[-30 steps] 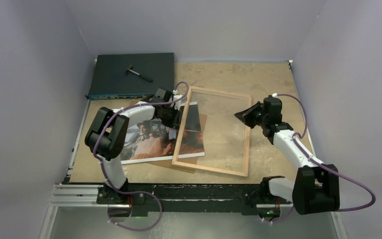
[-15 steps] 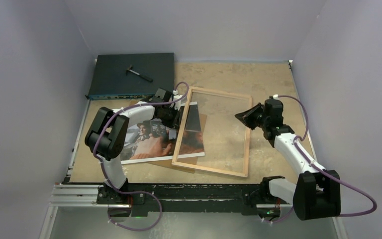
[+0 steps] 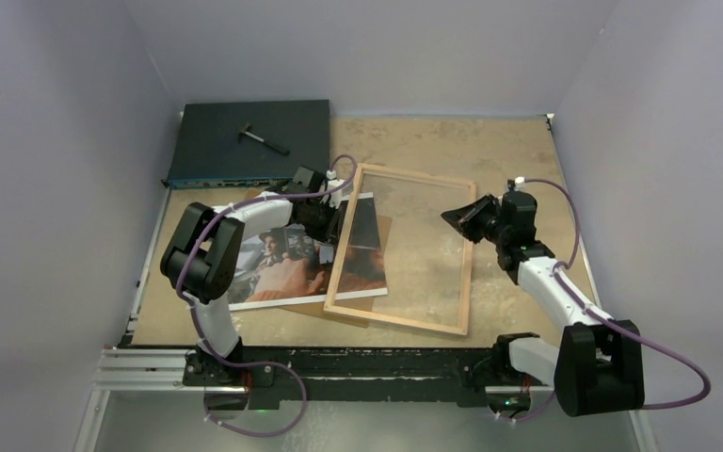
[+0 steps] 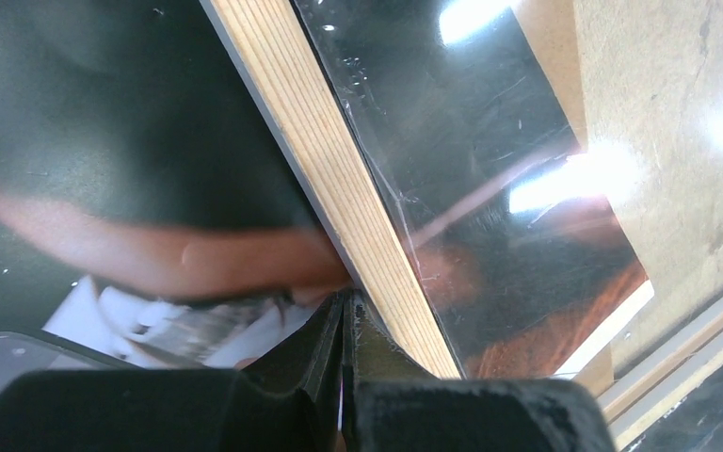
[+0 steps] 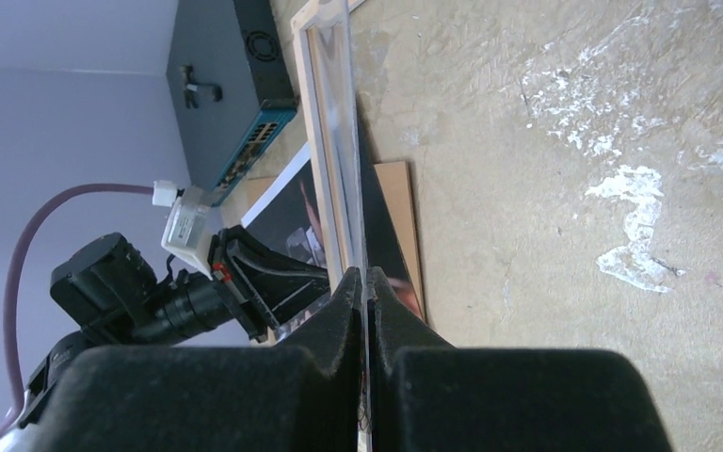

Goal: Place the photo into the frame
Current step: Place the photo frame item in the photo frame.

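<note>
Glossy paper, light, limp and slick: the photo (image 3: 282, 268) lies face up left of the frame (image 3: 395, 317), its right strip under the frame's left rail. I would take it by its white border. The frame looks stiff, its pane fragile, so hold the wooden rail. The left arm bends across the photo, its tool (image 3: 331, 224) pinched closed, tips at that left rail. The right tool (image 3: 449, 216), also closed but holding the pane by its edge, hangs over the frame's right rail.
</note>
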Motion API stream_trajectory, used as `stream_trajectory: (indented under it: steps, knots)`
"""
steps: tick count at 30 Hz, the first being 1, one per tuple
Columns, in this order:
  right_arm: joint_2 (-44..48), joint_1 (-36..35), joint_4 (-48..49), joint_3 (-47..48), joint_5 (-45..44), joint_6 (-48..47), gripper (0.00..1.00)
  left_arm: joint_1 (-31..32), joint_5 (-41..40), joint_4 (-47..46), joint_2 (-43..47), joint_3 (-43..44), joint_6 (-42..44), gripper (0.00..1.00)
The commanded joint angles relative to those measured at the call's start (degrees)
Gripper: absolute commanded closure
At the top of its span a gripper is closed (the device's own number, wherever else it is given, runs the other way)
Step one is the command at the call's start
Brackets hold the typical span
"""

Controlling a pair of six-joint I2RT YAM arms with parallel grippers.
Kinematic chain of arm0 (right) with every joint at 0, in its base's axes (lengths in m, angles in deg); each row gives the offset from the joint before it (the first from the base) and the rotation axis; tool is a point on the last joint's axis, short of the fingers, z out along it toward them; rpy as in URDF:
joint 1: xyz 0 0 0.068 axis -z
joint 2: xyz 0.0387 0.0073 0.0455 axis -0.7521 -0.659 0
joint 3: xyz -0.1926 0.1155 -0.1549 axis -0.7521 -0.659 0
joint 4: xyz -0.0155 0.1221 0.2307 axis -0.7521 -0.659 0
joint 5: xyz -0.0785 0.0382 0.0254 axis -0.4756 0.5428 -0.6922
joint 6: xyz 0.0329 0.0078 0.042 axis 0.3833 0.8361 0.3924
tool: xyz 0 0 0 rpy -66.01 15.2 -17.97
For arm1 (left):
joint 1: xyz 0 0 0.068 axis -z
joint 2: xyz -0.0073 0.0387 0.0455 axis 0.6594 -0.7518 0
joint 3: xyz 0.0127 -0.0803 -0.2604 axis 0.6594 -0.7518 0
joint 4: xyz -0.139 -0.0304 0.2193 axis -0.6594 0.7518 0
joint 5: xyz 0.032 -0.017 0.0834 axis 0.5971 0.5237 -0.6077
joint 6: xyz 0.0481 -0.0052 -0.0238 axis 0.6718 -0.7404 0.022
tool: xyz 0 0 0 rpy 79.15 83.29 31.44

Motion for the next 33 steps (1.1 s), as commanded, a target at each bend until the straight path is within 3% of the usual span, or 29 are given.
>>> stream_trajectory:
  steps: [1, 15, 33]
  knots:
    - [0.5, -0.6, 6.0, -2.8, 4.1, 1.6, 1.00, 0.6, 2.7, -1.7, -0.7, 1.3, -0.7, 1.00]
    - [1.2, -2.0, 14.0, -3.9, 9.2, 8.9, 1.00, 0.6, 2.9, -1.9, -0.8, 0.8, -0.5, 1.00]
    - [1.1, -5.1, 13.9, -3.1, 6.9, 13.7, 1.00, 0.7, 3.4, -2.6, -0.7, 0.3, -1.0, 1.00]
